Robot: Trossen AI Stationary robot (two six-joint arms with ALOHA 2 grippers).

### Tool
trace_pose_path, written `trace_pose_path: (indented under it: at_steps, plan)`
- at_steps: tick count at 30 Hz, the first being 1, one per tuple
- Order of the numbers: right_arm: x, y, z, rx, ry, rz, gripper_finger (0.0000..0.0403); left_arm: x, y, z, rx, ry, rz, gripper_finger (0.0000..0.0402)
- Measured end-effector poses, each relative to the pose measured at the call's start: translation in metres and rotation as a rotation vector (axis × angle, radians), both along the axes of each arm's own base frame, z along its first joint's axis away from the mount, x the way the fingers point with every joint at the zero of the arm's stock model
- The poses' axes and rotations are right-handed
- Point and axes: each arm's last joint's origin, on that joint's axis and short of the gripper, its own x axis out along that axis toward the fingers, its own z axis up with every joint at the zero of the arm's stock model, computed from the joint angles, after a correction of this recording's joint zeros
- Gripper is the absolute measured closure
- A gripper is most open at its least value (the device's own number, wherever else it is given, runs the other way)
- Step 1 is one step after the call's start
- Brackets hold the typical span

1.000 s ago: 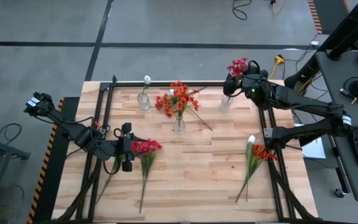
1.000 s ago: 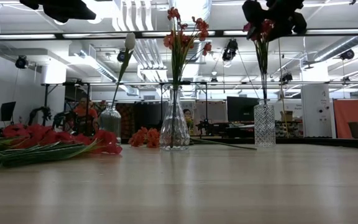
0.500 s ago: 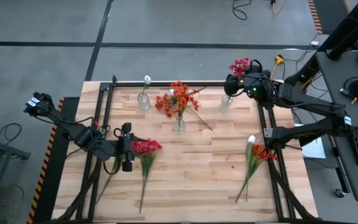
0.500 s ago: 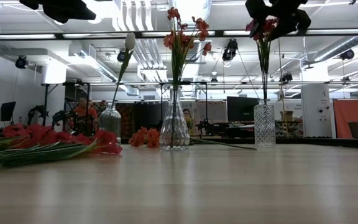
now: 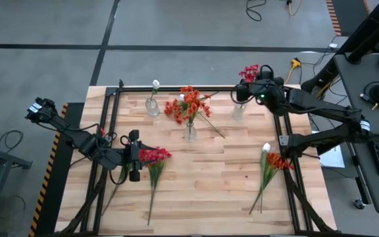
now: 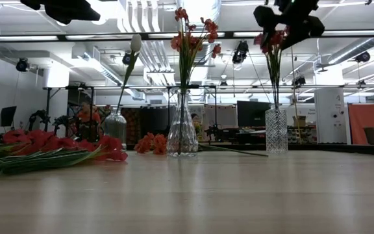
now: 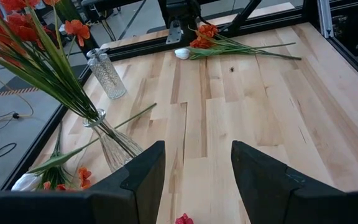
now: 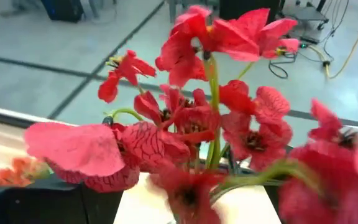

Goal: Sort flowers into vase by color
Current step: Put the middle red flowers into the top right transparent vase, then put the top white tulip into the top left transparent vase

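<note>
A red flower spray stands by its stem in the cut-glass vase at the far right. My right gripper hangs open at the spray's top, its dark fingers on either side of the blooms. The blooms fill the right wrist view. More red flowers lie on the table near the left. My left gripper hovers open beside them with nothing between its fingers. Orange flowers stand in the middle vase. A white flower stands in the left vase. My right gripper stands around the top of the red spray, slanting down from the table's right. I cannot tell whether its fingers touch the blooms or the stem, because the blooms hide that spot. The spray stands upright with its stem in the vase.
Orange and white flowers lie near the table's right edge. One orange spray lies on the table behind the middle vase. Black frame rails run along the left, far and right sides. The table's near middle is bare wood.
My right gripper has tipped a little at the top of the red spray. The blooms have sunk slightly and shifted toward the table's left, while the stem stays in the vase.
</note>
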Motion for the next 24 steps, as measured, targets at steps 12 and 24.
trace_pose_path:
  at_steps: [12,24]
  plan:
    - [0.007,-0.003,0.009,0.019,0.049,0.003,0.0076,0.000,0.000,0.000,-0.003,0.000,0.002,0.0234]
    - [-0.012,0.007,0.056,0.042,0.014,0.010,0.0069,0.000,0.000,0.000,-0.017,-0.002,0.007,0.0234]
